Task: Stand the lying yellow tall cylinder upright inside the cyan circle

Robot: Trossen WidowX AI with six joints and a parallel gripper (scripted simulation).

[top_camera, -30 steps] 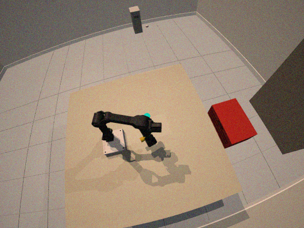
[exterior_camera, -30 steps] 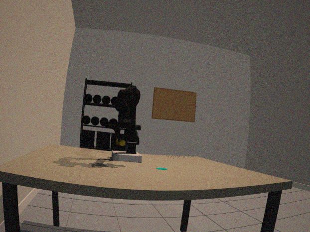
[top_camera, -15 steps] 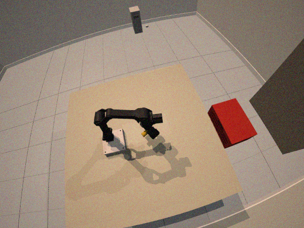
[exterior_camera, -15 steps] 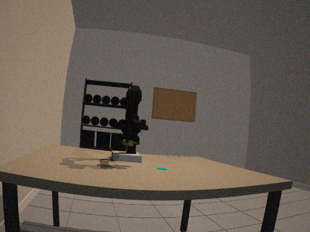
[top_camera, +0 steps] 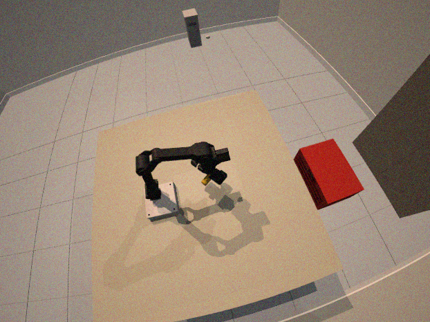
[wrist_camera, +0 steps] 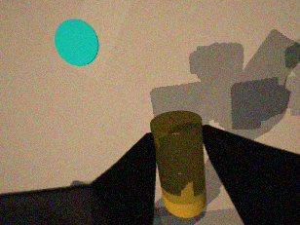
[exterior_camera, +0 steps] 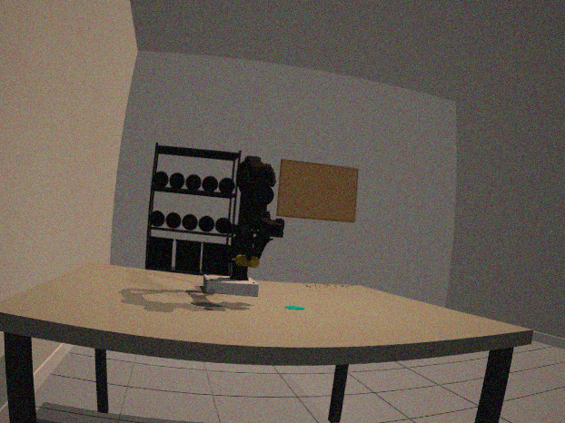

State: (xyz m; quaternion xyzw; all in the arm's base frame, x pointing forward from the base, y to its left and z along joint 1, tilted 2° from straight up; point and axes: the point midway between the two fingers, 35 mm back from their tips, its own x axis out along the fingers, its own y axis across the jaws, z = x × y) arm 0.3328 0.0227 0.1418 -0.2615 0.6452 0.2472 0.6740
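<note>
One yellow tall cylinder (wrist_camera: pixel 178 164), one flat cyan circle (wrist_camera: pixel 76 42), one red box (top_camera: pixel 328 172), ten dark balls (exterior_camera: pixel 193 181).

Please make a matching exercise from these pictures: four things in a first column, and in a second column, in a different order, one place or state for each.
1. yellow cylinder
2. cyan circle
3. red box
4. gripper

a. on the floor beside the table
b. flat on the table top
c. shut on a thing
d. held above the table

Pairs: 1-d, 2-b, 3-a, 4-c
</note>
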